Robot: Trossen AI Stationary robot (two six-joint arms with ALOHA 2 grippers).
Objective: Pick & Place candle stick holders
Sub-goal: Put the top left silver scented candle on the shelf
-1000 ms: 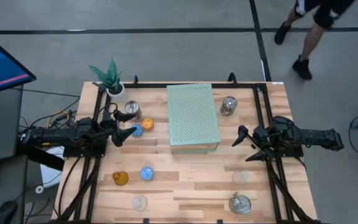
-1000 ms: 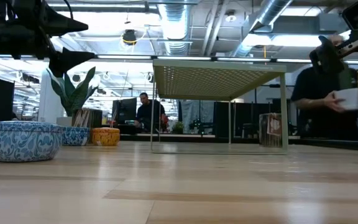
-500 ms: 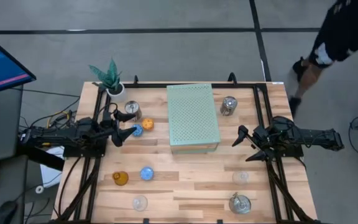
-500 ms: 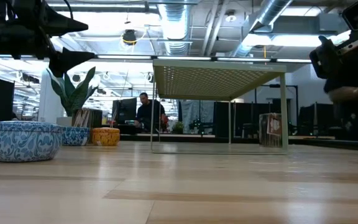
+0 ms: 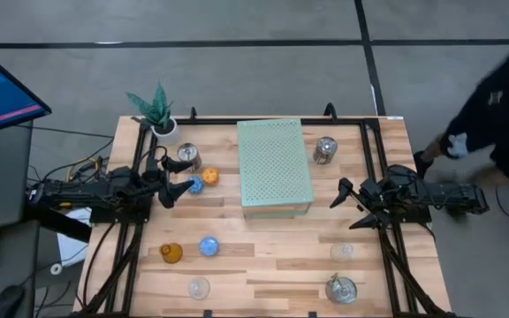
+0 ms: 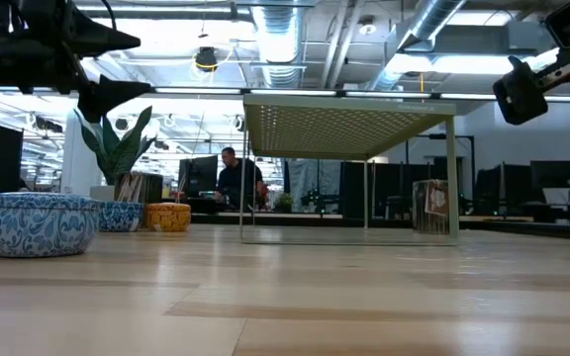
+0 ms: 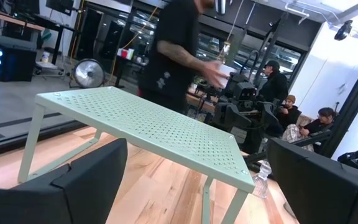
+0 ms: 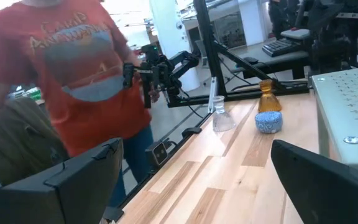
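Candle stick holders, nine, all standing on the tabletop (image 5: 272, 256), none held. Around the pale-green perforated block (image 5: 275, 164): silver cup (image 5: 187, 156), blue round (image 5: 194, 184) and orange round (image 5: 209, 176) at 9 o'clock; silver cup (image 5: 325, 149) at 2; amber glass (image 5: 171, 253), blue round (image 5: 208, 246) and clear glass (image 5: 199, 287) at 7; clear glass (image 5: 342, 251) and silver cup (image 5: 340, 288) at 5. Left tool (image 5: 177, 178) wide open, empty, beside the 9 o'clock group. Right tool (image 5: 350, 205) wide open, empty, at 4. The low and left wrist views show the block as a legged shelf.
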